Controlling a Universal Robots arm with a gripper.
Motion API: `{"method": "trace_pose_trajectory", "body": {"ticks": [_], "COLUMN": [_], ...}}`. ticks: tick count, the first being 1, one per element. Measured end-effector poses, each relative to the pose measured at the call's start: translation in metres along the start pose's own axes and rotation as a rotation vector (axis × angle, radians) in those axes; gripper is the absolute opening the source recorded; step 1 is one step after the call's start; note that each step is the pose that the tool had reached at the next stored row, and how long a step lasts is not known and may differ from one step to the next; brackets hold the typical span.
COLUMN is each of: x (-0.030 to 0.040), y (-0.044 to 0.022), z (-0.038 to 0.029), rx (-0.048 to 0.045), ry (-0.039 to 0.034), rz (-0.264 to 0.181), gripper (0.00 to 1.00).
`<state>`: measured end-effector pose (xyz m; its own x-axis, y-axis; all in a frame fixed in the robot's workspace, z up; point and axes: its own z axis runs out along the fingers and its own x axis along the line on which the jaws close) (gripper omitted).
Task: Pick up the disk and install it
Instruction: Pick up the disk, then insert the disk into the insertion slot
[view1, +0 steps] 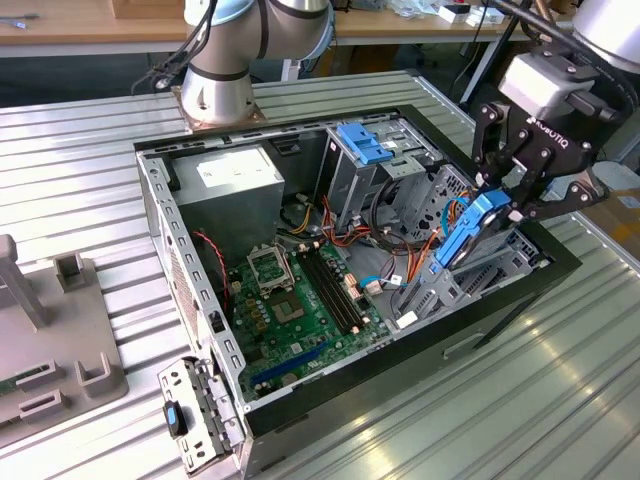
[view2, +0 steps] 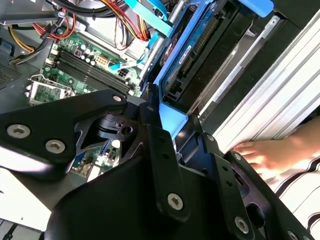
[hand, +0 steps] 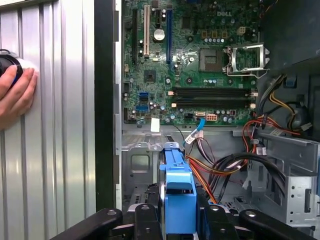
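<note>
Over the exterior view's right end of the open computer case (view1: 160, 215), the gripper (view1: 505, 208) holds the disk (view1: 468, 238), its black fingers (view1: 482, 165) clamped on the upper end. The disk is a flat, dark grey slab framed by bright blue plastic rails, with a blue tab at the gripped end. In the second wrist view the disk (view2: 192, 55) shows its dark face between the two rails. In the first wrist view it (hand: 177, 175) is seen edge-on, a narrow blue strip rising from between the fingers (hand: 210, 220).

Its long axis stands steeply tilted. The top end sits in the gripper outside the case. The lower end slants down toward the exterior view's left, into the grey drive cage (view1: 495, 268) and toward the green motherboard (view1: 290, 300).

A person's hand (hand: 15, 95) rests on the ribbed metal bench (view1: 560, 400) just beside the case's outer wall.
</note>
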<state>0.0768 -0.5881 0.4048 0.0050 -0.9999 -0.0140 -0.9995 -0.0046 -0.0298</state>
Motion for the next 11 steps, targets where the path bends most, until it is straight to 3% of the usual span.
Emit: {"method": "trace_pose_trajectory", "body": {"ticks": [7, 11], "x": [0.0003, 0.0004], "y": [0.0006, 0.0006], "z": [0.0203, 0.0222], "rx": [0.0000, 0.0000], "ry": [0.0000, 0.0001], "rz": [0.000, 0.000], "gripper": [0.37, 0.37]}}
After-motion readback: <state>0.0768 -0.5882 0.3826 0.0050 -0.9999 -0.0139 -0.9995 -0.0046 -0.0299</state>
